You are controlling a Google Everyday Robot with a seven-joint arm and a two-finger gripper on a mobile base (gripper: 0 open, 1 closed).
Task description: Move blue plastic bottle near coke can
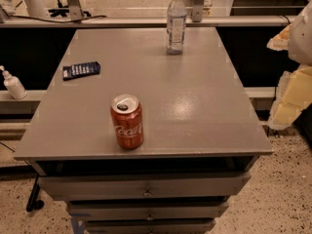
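1. Blue plastic bottle (176, 22): one, upright, white cap on, standing at the far edge of the grey surface (195, 96), a little right of its centre line.
2. Coke can (127, 121): one, upright, silver top and pull tab facing up, standing near the front edge of the surface, left of centre. It is well apart from the blue plastic bottle, with bare surface between them.
3. Dark blue packet (81, 70): one, lying flat near the left edge of the surface, apart from both the can and the bottle.
4. White pump bottle (13, 84): one, off the surface, on a lower ledge to the left.
5. Drawer fronts (146, 185): three, stacked below the front edge of the surface.
6. My right gripper: seen only as a pale cream and white shape at the right border of the view, beyond the right edge of the surface and touching none of the listed things. Its fingers are apart.
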